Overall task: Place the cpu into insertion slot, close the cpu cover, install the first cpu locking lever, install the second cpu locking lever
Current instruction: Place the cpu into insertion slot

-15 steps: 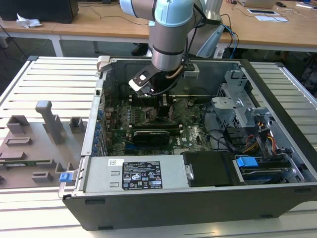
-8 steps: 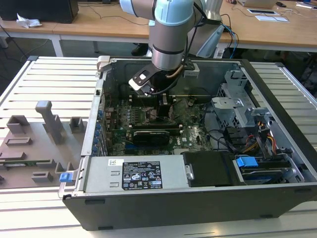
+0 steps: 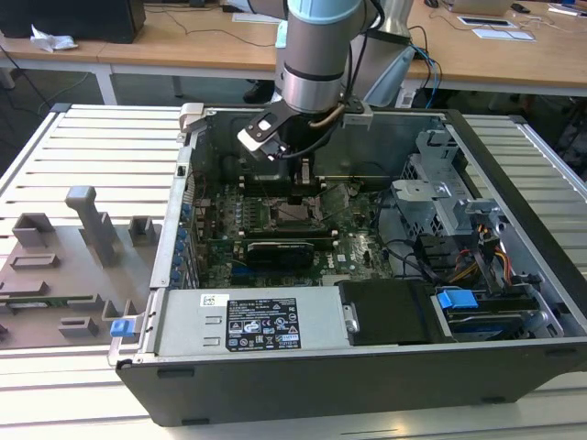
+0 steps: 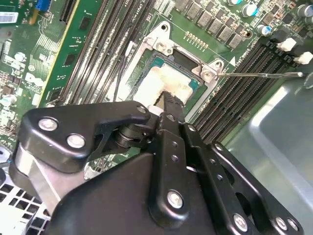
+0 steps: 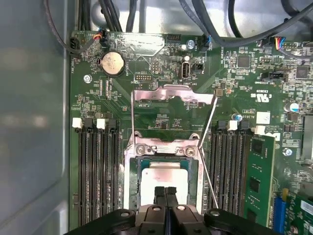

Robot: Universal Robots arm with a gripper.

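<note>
The cpu, a pale silver-grey square, sits in the insertion slot, so step one looks done imo. The cpu cover is flipped open and the locking levers stand free, so that's all left. The gripper jaws are together, right over the chip.

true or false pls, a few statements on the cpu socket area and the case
1. The cpu lies in the insertion slot. True.
2. The cpu cover is closed over the chip. False: it is folded open, away from the slot.
3. The end effector is over the cpu. True.
4. The computer case has its side panel on. False: it lies open.
</note>
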